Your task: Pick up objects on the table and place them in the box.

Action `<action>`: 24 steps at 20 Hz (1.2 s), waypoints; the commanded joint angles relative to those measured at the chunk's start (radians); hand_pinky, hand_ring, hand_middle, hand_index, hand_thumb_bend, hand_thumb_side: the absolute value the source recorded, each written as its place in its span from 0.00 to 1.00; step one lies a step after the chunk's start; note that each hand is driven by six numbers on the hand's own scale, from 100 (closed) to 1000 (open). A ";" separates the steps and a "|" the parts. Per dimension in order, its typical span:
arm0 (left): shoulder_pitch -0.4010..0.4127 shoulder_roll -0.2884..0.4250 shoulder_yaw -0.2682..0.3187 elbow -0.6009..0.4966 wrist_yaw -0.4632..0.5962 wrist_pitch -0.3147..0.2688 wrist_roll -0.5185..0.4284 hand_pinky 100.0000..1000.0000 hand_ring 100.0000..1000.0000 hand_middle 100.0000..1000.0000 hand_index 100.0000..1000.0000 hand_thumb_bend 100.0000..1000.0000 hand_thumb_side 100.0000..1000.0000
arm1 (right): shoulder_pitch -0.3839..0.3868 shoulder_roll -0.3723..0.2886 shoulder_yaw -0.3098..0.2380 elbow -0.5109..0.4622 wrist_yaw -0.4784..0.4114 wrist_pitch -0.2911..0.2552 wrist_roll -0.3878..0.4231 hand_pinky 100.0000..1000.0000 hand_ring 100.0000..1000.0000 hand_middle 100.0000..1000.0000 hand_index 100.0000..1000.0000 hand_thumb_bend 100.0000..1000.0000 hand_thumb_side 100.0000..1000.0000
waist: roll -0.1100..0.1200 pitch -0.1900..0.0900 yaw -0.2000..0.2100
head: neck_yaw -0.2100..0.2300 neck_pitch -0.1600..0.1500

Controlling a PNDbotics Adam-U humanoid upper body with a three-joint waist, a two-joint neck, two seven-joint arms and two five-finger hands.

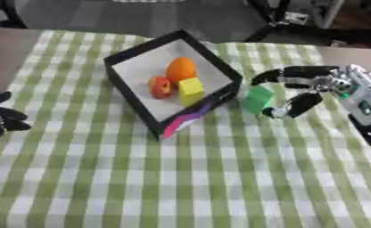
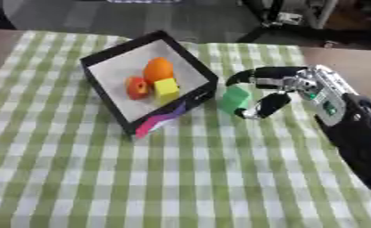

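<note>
The right hand [image 1: 313,87] enters from the right side and lies just above the green-and-white checked tablecloth [image 1: 181,178], its fingers and thumb spread apart in a curved, open pinch. The green block [image 1: 258,99] stands on the cloth at the open end of that pinch, between the upper fingers [image 1: 278,73] and the lower thumb; whether either tip touches the block cannot be told, and the fingers do not close round it. Just beyond the block, on the side away from the hand, stands the box [image 1: 122,55], a shallow black-walled tray with a pale floor, set askew on the cloth with one corner toward the block. A pink and purple flap [image 1: 185,120] shows at the box's near wall. Inside the box, farther from the right hand than the block, lie three items close together: an orange round object [image 1: 181,69], a red object [image 1: 160,87] and a yellow cube [image 1: 191,87], the cube touching or nearly touching the other two. The left hand [image 1: 1,118] shows at the left edge, well apart from the box and from the right hand, with fingers extended and holding nothing.
</note>
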 commanded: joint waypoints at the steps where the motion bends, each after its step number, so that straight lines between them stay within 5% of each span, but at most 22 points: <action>1: -0.008 0.007 0.005 -0.015 -0.004 0.000 0.001 0.65 0.50 0.51 0.90 0.00 1.00 | -0.026 -0.009 -0.018 0.013 0.011 0.004 -0.022 0.95 0.94 0.95 0.97 0.16 0.50 | 0.010 -0.010 0.000 | -0.001 -0.002; 9: -0.008 0.005 0.005 -0.014 -0.004 -0.001 0.002 0.65 0.50 0.51 0.90 0.00 1.00 | -0.062 0.027 -0.021 0.067 0.035 0.009 -0.089 0.93 0.91 0.92 0.96 0.15 0.47 | 0.014 -0.009 0.003 | -0.004 -0.002; 24: -0.006 0.004 0.006 -0.015 -0.003 0.000 0.003 0.65 0.49 0.51 0.91 0.00 1.00 | -0.086 0.052 -0.012 0.117 0.091 -0.008 -0.078 0.90 0.86 0.91 0.94 0.16 0.46 | 0.012 -0.010 0.007 | -0.006 -0.002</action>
